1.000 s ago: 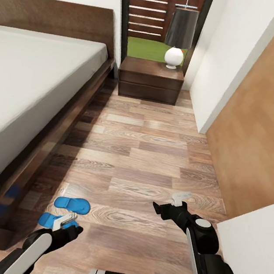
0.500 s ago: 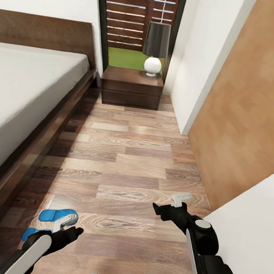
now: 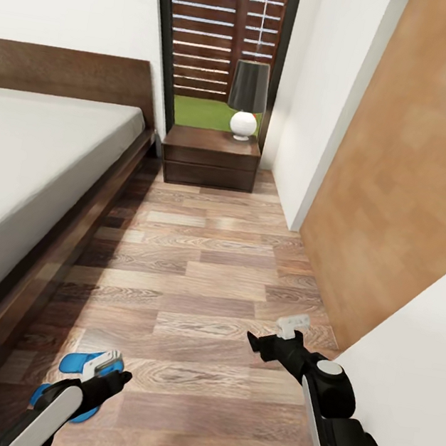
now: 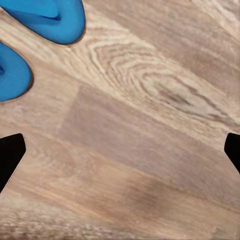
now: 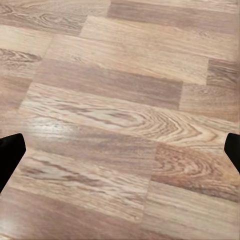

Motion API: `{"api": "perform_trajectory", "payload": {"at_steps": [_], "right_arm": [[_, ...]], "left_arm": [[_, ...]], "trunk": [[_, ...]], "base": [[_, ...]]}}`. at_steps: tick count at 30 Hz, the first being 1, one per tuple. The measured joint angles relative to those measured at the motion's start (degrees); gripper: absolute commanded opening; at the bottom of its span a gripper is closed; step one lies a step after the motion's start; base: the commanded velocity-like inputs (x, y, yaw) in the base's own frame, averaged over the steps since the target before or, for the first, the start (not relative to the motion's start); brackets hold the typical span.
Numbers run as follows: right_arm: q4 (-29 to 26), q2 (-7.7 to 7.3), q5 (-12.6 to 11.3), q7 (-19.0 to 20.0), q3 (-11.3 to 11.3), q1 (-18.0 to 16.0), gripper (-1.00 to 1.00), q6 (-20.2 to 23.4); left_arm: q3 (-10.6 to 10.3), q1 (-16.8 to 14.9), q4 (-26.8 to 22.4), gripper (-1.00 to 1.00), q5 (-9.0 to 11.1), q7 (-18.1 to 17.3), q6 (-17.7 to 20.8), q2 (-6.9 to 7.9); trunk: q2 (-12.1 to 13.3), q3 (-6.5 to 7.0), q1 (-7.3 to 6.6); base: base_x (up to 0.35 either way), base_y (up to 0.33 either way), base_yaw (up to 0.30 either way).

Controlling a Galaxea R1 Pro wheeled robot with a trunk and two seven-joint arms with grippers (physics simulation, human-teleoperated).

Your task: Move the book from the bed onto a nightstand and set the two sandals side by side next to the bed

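Observation:
Two bright blue sandals lie on the wood floor close beside the bed frame, one (image 3: 77,362) just ahead of the other (image 3: 42,391), which my left arm partly hides. In the left wrist view both sandals (image 4: 50,17) (image 4: 10,72) show past the wide-apart fingers. My left gripper (image 3: 113,370) (image 4: 120,155) hovers open over bare floor right beside them. My right gripper (image 3: 274,334) (image 5: 120,150) is open above the floor, holding nothing. The bed (image 3: 38,165) runs along the left. A dark brown nightstand (image 3: 210,158) stands at its head. The book is out of view.
A lamp (image 3: 246,104) with a black shade and white base stands on the nightstand, before a black-framed window (image 3: 223,43). A white wall corner (image 3: 302,135) and a tan wooden panel (image 3: 415,189) close off the right side. Wood floor (image 3: 201,270) stretches between bed and wall.
The whole picture has shifted, so the camera has moved: the bed and the sandals now sit further left and lower. Both grippers stay open and keep their place in the picture.

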Motion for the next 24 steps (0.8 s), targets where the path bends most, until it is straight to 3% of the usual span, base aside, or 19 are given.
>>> {"api": "perform_trajectory", "payload": {"at_steps": [11,18,19,21,22,23,24], "right_arm": [[0.00,-0.16,0.30,-0.03,0.41,0.12,1.00,-0.25],[0.50,0.10,1.56,-0.73,2.14,0.00,1.00,1.78],[0.61,0.17,2.23,-1.03,2.65,0.00,1.00,2.90],[0.93,0.52,4.58,-1.82,5.95,0.00,1.00,6.92],[0.94,0.52,4.69,-1.82,5.99,0.00,1.00,6.95],[1.62,0.88,5.57,-2.18,8.54,-0.02,1.00,9.08],[2.31,1.10,6.08,-2.36,9.71,-0.06,1.00,9.88]], "left_arm": [[0.01,0.00,2.75,1.00,0.67,-0.27,-1.99,-0.13],[0.02,-0.02,2.99,1.00,0.73,-0.28,-2.12,-0.38],[0.02,-0.03,3.05,1.00,0.74,-0.29,-2.14,-0.43],[0.04,-0.06,3.21,1.00,0.83,-0.32,-2.16,-0.48],[0.04,-0.06,3.21,1.00,0.84,-0.32,-2.16,-0.48],[0.04,-0.08,3.30,1.00,0.88,-0.34,-2.16,-0.54],[0.05,-0.08,3.33,1.00,0.91,-0.35,-2.16,-0.57]], "trunk": [[0.15,2.44,-0.28],[0.24,3.99,-0.46],[0.25,4.21,-0.49],[0.28,4.66,-0.54],[0.29,4.88,-0.57],[0.31,5.10,-0.59],[0.32,5.32,-0.62]], "base": [[0.000,0.000,-0.001],[0.000,0.000,0.000],[0.000,0.000,0.000],[0.000,0.000,0.000],[0.000,0.000,0.000],[0.000,0.000,0.000],[0.000,0.000,0.000]]}}
